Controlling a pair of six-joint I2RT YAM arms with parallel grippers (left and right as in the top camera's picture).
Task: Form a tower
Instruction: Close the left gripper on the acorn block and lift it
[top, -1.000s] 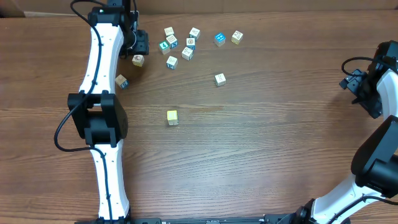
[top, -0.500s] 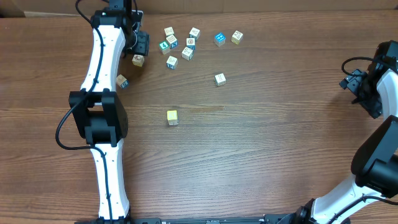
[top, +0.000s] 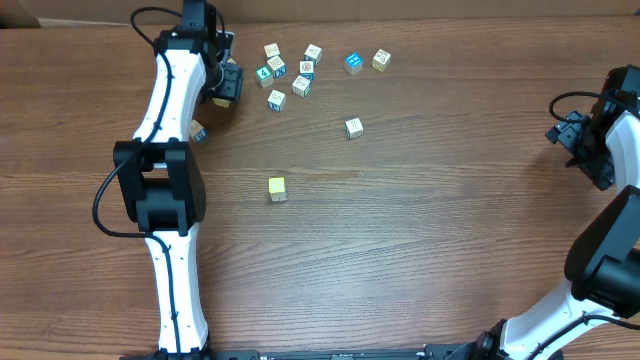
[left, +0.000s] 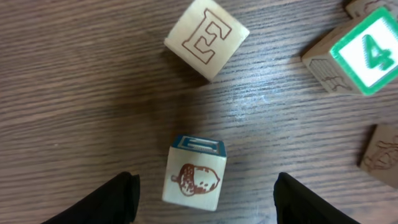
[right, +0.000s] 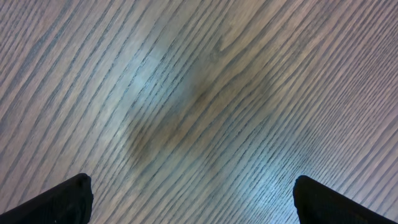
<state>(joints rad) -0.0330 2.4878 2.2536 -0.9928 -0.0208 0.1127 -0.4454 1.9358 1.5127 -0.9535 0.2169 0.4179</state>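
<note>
No tower shows in any view; only loose single cubes lie on the wooden table (top: 420, 230). My left gripper (top: 224, 88) (left: 205, 184) is open at the back left. A pale cube with a brown acorn print and a blue-edged top (left: 194, 180) sits between its fingers, with a gap on each side. Beyond it lie a cube printed E (left: 206, 38) and a cube with a green 4 (left: 357, 53). My right gripper (top: 566, 133) (right: 193, 190) is open over bare wood at the right edge, holding nothing.
A cluster of several cubes (top: 300, 70) lies at the back centre. Single cubes sit apart: a yellow one (top: 277, 188) mid-table, a pale one (top: 353, 127), and one beside the left arm (top: 196, 130). The left arm (top: 165, 190) runs up the table's left side.
My left gripper has shifted toward the near side and now partly covers the cube below it in the overhead view; its fingers have spread slightly. The right arm has not moved.
</note>
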